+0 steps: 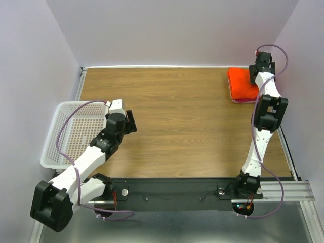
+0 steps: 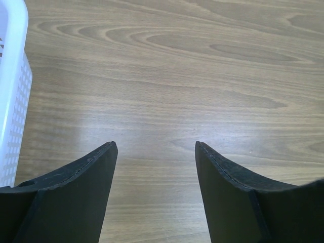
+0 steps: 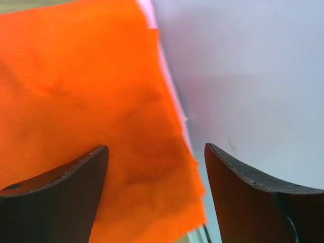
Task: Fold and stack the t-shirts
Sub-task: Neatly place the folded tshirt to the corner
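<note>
While the right hand [image 3: 155,146] hangs wide above the orange t-shirt [image 3: 76,76] (pink t-shirt [image 1: 243,101] underneath), the left hand [image 2: 156,144], also wide, sits well apart.

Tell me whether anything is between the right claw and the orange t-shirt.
Nothing visible. The right claw is open directly above the folded orange t-shirt in the far right corner of the table, with no object between them.

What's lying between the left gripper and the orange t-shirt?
Just bare wooden table between the left gripper and the orange t-shirt, in the top view.
</note>
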Controlling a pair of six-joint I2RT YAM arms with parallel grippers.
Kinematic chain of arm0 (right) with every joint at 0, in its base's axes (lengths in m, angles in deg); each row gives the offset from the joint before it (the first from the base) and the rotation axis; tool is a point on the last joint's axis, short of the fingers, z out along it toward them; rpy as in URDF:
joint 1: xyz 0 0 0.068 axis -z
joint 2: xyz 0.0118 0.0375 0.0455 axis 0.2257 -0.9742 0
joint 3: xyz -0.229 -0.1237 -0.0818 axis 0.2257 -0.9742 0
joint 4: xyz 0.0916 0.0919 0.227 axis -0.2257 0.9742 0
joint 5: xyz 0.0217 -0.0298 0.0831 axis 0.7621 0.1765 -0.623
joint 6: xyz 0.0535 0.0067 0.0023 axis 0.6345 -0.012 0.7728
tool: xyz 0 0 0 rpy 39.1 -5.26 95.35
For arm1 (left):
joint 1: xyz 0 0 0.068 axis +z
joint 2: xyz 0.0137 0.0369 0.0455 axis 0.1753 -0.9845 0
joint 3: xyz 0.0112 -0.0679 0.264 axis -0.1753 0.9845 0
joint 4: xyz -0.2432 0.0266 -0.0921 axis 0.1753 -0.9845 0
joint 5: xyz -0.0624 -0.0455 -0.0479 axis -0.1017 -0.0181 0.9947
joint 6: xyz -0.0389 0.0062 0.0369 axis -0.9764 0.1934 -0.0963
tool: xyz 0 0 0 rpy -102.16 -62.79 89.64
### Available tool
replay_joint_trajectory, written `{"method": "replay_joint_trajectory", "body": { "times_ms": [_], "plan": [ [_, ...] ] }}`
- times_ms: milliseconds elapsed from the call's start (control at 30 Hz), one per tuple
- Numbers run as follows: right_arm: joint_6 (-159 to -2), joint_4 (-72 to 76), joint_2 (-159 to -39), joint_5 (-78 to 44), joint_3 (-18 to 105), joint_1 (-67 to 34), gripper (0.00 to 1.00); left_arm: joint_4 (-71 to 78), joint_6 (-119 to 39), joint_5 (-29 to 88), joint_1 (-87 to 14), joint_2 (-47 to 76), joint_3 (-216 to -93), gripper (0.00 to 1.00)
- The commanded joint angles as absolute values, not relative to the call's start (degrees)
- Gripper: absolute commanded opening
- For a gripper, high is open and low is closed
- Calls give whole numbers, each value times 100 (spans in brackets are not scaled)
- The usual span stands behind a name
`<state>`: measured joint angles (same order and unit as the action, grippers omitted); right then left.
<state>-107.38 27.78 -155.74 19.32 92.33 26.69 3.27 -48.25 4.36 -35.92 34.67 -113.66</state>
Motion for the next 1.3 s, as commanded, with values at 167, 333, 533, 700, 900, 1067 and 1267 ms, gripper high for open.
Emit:
{"method": "replay_joint_trajectory", "body": {
  "times_ms": [167, 333, 533, 700, 900, 1067, 1267],
  "plan": [
    [-10216, 2473, -13821, 2458, 8475, 2746, 86, 745, -4817, 177, -3690, 4102, -11268, 73],
    [-9445, 2490, -12138, 1741, 7596, 2746, 94, 631, -4817, 2, -3690, 4707, -11303, 73],
    [-8047, 2499, -10096, 404, 6261, 2746, 100, 184, -4667, -673, -3690, 5490, -11732, 85],
    [-7430, 2438, -8253, 120, 5092, 2728, 100, -318, -4570, -1272, -3699, 5974, -12436, 89],
    [-7394, 2481, -6834, 945, 4090, 2167, 100, -943, -4861, -2494, -3690, 7054, -12753, 96],
    [-7227, 2490, -5007, 1490, 2914, 2113, 100, -732, -4176, -2556, -3690, 8399, -12183, 99],
    [-7632, 2587, -3766, 1147, 2147, 2113, 100, -548, -4324, -2784, -3699, 9217, -11638, 99]
  ]
}}
